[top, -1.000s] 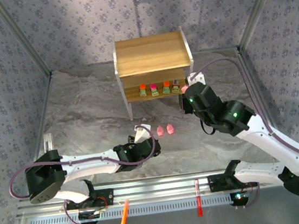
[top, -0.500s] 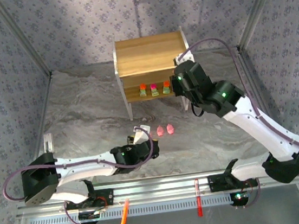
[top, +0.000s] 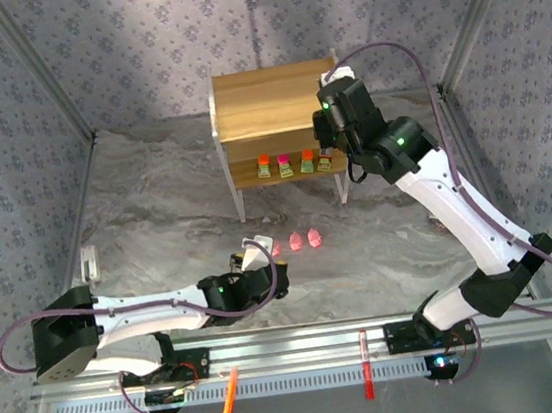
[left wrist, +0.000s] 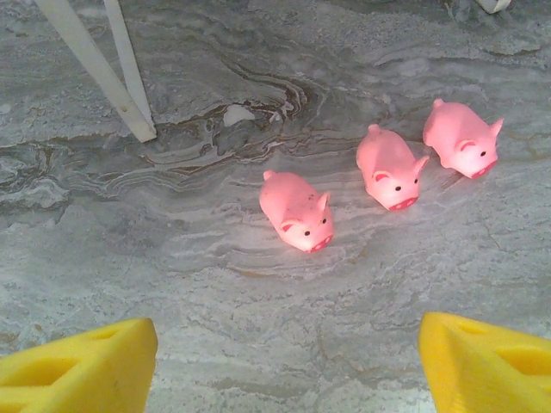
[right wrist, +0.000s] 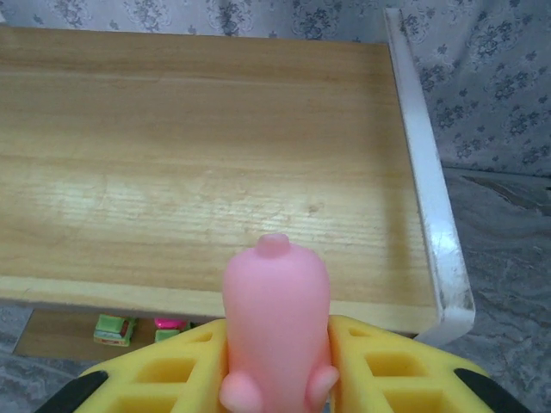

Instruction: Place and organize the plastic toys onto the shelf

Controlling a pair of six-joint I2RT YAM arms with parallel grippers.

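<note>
So the right gripper (right wrist: pixel 277 379) is clamped on a pink pig (right wrist: pixel 275 301). It's hanging over the near right corner of the shelf (top: pixel 273 101), just inside the front edge of the top board (right wrist: pixel 215 172). That's the relation that matters: bare wood lies straight ahead and a bit below, with the white side rail off to the right. The pig's long axis runs front-to-back across the board, and a small nub on it points toward the far edge. My guess is a short push forward and a drop would land it near that front right corner.

Four blocky yellow-green toys (top: pixel 294 164) sit in a row along the front edge of the lower board, so that tier looks done.

The other three pigs are down on the table, in front of the gap between the shelf's legs. The left gripper (left wrist: pixel 284 370) is wide open and holding nothing, and it's aimed right at them. The nearest pig (left wrist: pixel 297 211) sits roughly centred between the yellow fingers (left wrist: pixel 77 370), snout pointing back at the gripper and angled a touch right. The middle pig (left wrist: pixel 390 166) and the far pig (left wrist: pixel 461 138) trail off to the right. The left arm is clearly the closer one for those.
</note>
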